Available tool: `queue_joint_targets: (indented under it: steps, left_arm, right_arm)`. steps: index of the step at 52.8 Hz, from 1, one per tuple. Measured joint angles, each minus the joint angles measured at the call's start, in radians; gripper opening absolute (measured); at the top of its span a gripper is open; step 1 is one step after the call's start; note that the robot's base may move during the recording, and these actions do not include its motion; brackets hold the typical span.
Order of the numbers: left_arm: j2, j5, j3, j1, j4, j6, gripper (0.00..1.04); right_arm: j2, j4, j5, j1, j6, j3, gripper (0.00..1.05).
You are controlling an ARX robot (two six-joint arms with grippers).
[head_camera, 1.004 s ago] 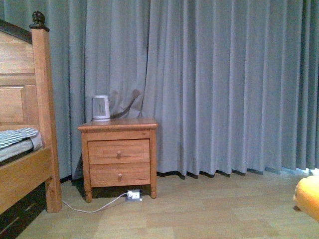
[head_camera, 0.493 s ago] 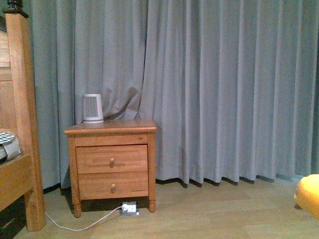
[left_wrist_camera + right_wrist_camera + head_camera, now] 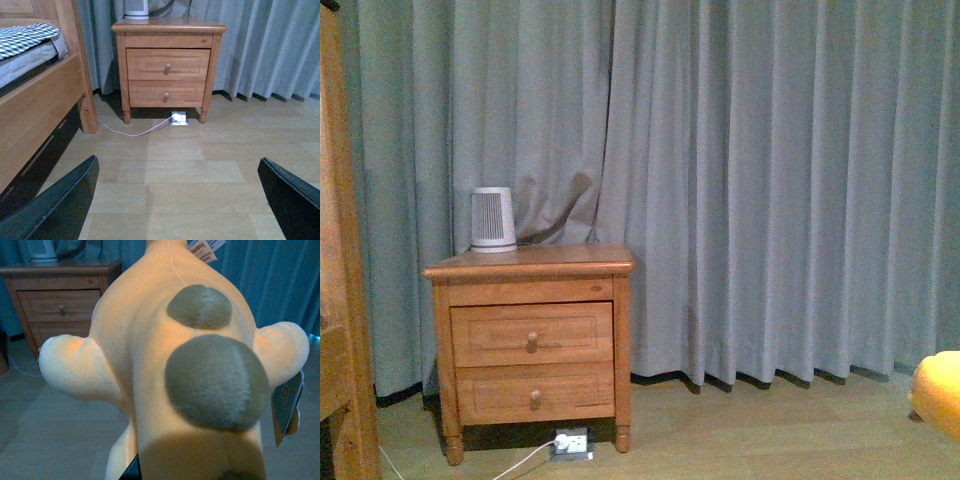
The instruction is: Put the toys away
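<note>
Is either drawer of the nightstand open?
No, the upper drawer and lower drawer of the nightstand both sit flush with its front.

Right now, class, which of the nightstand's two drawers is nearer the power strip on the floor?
The lower drawer, just above the power strip; the upper drawer sits directly under the tabletop.

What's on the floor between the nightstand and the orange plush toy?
Nothing: front view shows bare wood floor between nightstand and plush toy, curtain behind.
</note>
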Motion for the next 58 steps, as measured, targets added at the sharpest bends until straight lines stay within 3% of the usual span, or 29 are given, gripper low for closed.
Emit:
queue_joint_targets:
  steps: [58]
  left_arm:
    - [0.0, 0.0, 0.0, 0.0, 0.0, 0.0, 0.98]
  right_arm:
    - [0.0, 0.0, 0.0, 0.0, 0.0, 0.0, 0.07]
